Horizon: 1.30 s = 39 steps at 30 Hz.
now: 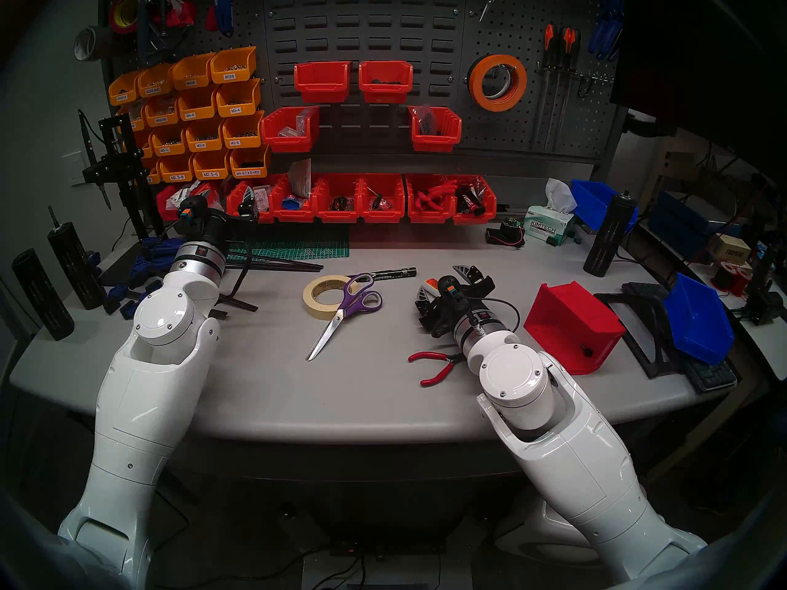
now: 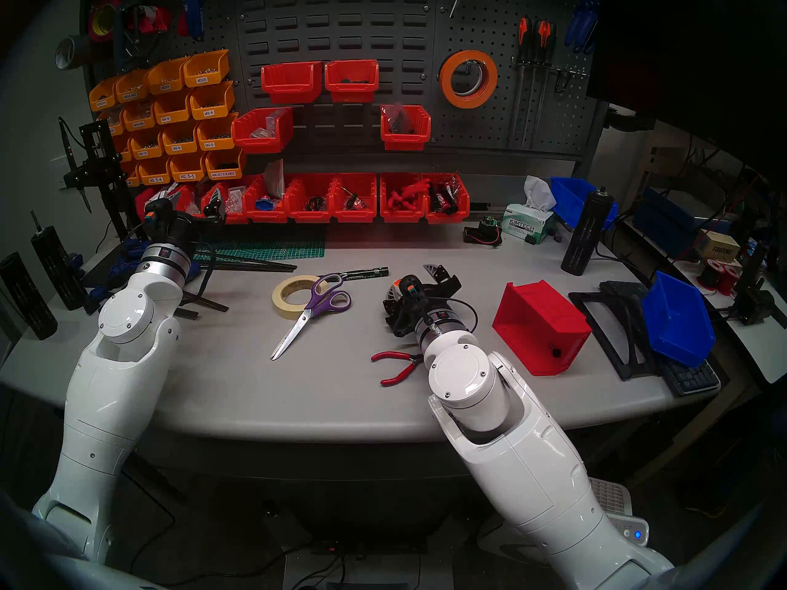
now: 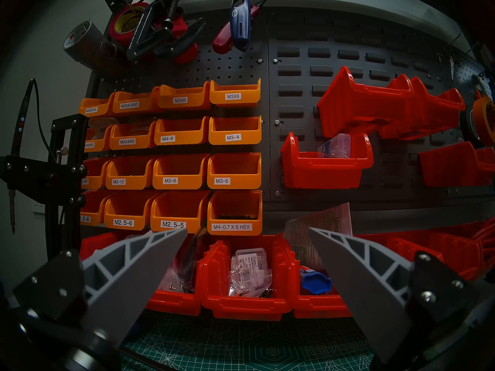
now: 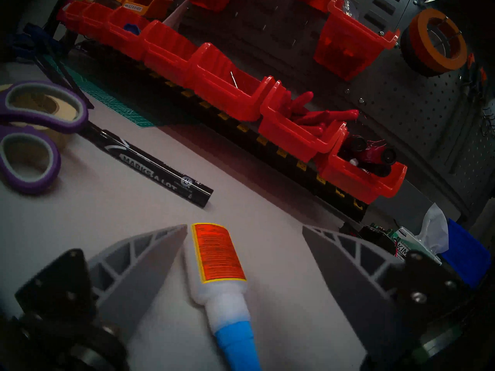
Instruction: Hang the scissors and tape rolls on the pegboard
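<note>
The scissors (image 1: pixel 346 309) lie flat on the worktop (image 1: pixel 255 385) near its middle, blades pointing toward 7 o'clock in the head view. The purple handles rest partly on the cream tape roll (image 1: pixel 320 296), so the loops are a little raised; I judge this helps a finger to go under them. The orange tape roll (image 1: pixel 497 81) hangs already on a hook of the pegboard (image 1: pixel 502 129), at 1 o'clock from the scissors, and behind it a black roll seems to hang on the same hook.

The right pincer (image 4: pixel 245 230) is low over the worktop at 3 o'clock from the scissors, its jaws apart, holding nothing. A small glue bottle (image 4: pixel 214 255) lies between them on the surface, beside the left finger. The left pincer (image 3: pixel 247 232) is also apart and empty, raised before the red bins (image 3: pixel 241 303).

For moving, the ground between the right pincer and the scissors is free, only a black marker (image 1: pixel 389 273) touches the handles at 12 o'clock. The red pliers (image 1: pixel 434 365) lie near the right wrist at 6 o'clock. Toward the pegboard, the row of red bins stands in the way, so the lift must probably go over them.
</note>
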Each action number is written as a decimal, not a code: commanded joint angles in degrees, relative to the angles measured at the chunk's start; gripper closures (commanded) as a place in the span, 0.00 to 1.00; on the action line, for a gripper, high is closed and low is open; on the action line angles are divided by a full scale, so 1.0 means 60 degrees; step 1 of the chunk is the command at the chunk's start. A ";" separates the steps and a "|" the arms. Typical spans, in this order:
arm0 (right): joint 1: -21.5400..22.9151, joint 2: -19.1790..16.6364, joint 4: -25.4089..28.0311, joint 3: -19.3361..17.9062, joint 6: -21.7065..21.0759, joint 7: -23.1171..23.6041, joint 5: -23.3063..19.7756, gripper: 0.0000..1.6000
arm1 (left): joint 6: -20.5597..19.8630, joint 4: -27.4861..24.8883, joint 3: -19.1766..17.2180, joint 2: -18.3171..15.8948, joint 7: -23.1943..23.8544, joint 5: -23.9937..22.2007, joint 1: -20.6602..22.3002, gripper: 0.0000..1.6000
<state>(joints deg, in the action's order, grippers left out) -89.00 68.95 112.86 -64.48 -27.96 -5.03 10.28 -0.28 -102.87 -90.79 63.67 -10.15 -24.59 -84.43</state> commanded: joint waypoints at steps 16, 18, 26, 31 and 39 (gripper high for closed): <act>-0.0096 -0.0079 0.0845 0.0686 0.0548 0.1573 -0.1192 0.00 | 0.0115 -0.0277 -0.0123 -0.0014 -0.0020 -0.0019 0.0281 0.00; -0.0083 -0.0119 0.0859 0.0721 0.0596 0.1663 -0.1232 0.00 | 0.0116 -0.0278 -0.0124 -0.0013 -0.0021 -0.0020 0.0282 0.00; -0.0045 -0.0235 0.0787 0.0775 0.0768 0.1779 -0.1218 0.00 | 0.0117 -0.0279 -0.0124 -0.0012 -0.0022 -0.0020 0.0282 0.00; -0.0075 -0.0289 0.0744 0.0765 0.1070 0.1875 -0.1314 0.00 | 0.0117 -0.0279 -0.0124 -0.0012 -0.0022 -0.0020 0.0282 0.00; -0.0080 -0.0340 0.0813 0.0864 0.1584 0.2628 -0.1851 0.00 | 0.0115 -0.0277 -0.0123 -0.0014 -0.0020 -0.0019 0.0282 0.00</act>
<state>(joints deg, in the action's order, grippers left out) -90.11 66.83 116.00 -59.46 -21.02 8.19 1.31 -0.28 -102.86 -90.79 63.67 -10.15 -24.59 -84.43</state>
